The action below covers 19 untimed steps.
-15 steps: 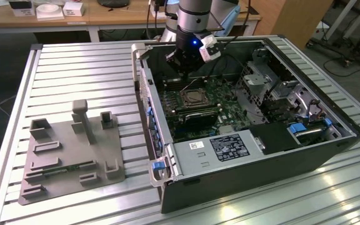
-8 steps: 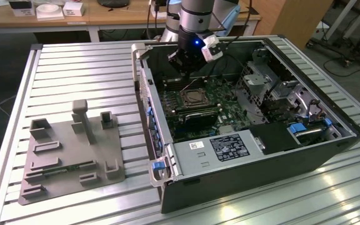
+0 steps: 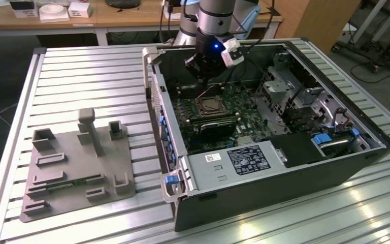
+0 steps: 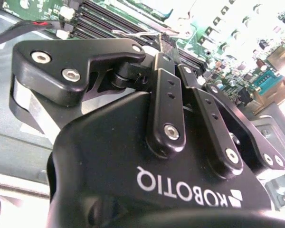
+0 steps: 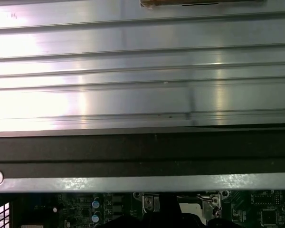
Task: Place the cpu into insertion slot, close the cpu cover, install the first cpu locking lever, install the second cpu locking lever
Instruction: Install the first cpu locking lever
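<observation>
The black two-finger gripper (image 4: 170,45) has its fingers (image 4: 164,95) drawn together, tips at a thin silvery wire lever (image 4: 137,32); whether they pinch the wire is hard to make out. In the exterior view the gripper (image 3: 205,71) hangs inside the open black tower case (image 3: 263,203), just above the square black-rimmed insertion slot (image 3: 213,105) on the green motherboard (image 3: 246,101). The thin silvery metal cpu cover (image 3: 199,107) lies flat over the slot. Its window shows a dull square; chip or bare contacts, I cannot tell.
</observation>
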Each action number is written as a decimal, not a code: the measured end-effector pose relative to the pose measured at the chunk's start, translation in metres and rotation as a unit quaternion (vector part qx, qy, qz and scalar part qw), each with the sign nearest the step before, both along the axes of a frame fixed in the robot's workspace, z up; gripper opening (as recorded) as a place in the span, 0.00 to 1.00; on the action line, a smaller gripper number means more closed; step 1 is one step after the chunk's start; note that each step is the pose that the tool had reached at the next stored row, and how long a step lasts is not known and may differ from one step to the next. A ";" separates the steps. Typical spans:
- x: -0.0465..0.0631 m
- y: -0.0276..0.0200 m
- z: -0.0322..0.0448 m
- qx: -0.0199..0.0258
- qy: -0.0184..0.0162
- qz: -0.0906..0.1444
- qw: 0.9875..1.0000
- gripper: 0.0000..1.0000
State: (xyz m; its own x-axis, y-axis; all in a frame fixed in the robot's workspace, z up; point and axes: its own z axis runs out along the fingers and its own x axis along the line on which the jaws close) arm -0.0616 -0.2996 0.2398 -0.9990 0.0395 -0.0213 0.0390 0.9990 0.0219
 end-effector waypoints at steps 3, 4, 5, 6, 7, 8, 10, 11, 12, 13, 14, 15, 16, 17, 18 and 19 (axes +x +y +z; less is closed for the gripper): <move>0.002 0.0000 -0.0017 0.000 0.000 0.000 1.000 0.10; 0.002 0.0000 -0.0024 0.000 0.000 0.000 1.000 0.10; 0.003 0.0000 -0.0033 0.000 0.000 0.000 1.000 0.10; 0.003 0.0000 -0.0041 0.000 0.000 0.000 1.000 0.10; 0.004 0.0000 -0.0051 0.000 0.000 0.000 1.000 0.10; 0.004 0.0000 -0.0061 0.000 0.000 0.000 1.000 0.10; 0.006 0.0000 -0.0101 0.000 0.000 0.000 1.000 0.10; 0.006 0.0000 -0.0109 0.000 0.000 0.000 1.000 0.10; 0.007 0.0000 -0.0116 0.000 0.000 0.000 1.000 0.10; 0.007 0.0000 -0.0123 0.000 0.000 0.000 1.000 0.10; 0.007 0.0000 -0.0130 0.000 0.000 0.000 1.000 0.10; 0.008 0.0000 -0.0137 0.000 0.000 0.000 1.000 0.10; 0.008 0.0000 -0.0143 0.000 0.000 0.000 1.000 0.10; 0.008 0.0000 -0.0149 0.000 0.000 0.000 1.000 0.10; 0.009 0.0000 -0.0154 0.000 0.000 0.000 1.000 0.10; 0.009 0.0000 -0.0158 0.000 0.000 0.000 1.000 0.10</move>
State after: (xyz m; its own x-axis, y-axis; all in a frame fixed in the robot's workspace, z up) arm -0.0529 -0.2996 0.2239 -0.9990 0.0396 -0.0214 0.0391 0.9990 0.0219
